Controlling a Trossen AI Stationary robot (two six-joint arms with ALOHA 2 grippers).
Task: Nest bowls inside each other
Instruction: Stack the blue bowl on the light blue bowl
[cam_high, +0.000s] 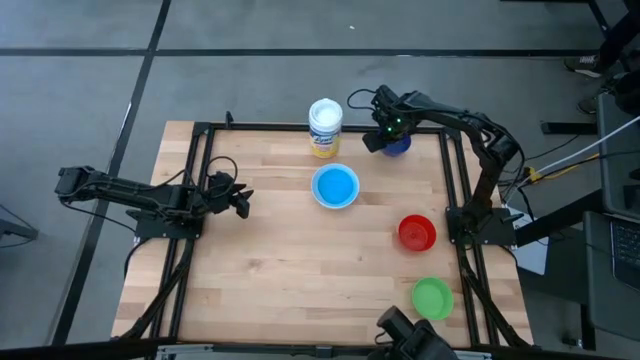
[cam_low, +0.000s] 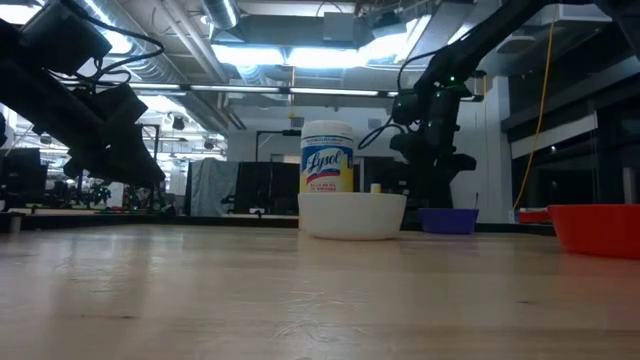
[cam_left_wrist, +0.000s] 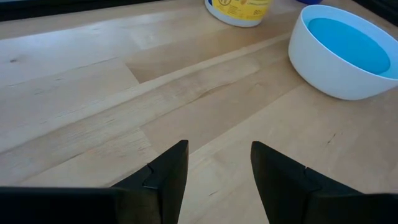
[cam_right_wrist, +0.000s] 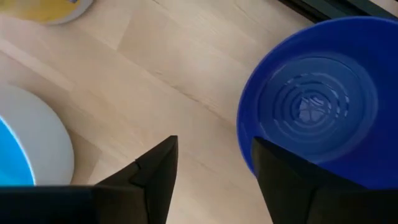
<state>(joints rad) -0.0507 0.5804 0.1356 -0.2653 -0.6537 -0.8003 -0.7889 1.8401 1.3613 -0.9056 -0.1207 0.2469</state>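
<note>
Tabletop (cam_high: 280, 250) of pale wood carrying five bowls. Largest, the white bowl (cam_high: 335, 187) just above centre, already holds the teal bowl (cam_high: 335, 184). The dark blue bowl (cam_high: 398, 146) sits at about 1 o'clock near the far edge, the red bowl (cam_high: 417, 232) at 3 o'clock, the green bowl (cam_high: 432, 297) at 5 o'clock. All look like thin rigid plastic: light, smooth, likely to slide, best pinched across the rim wall. The right hand (cam_right_wrist: 214, 168) hovers above the blue bowl's rim, fingers spread and empty, arm reaching far. The left hand (cam_left_wrist: 217, 168) waits at 9 o'clock, parted, holding nothing.
</note>
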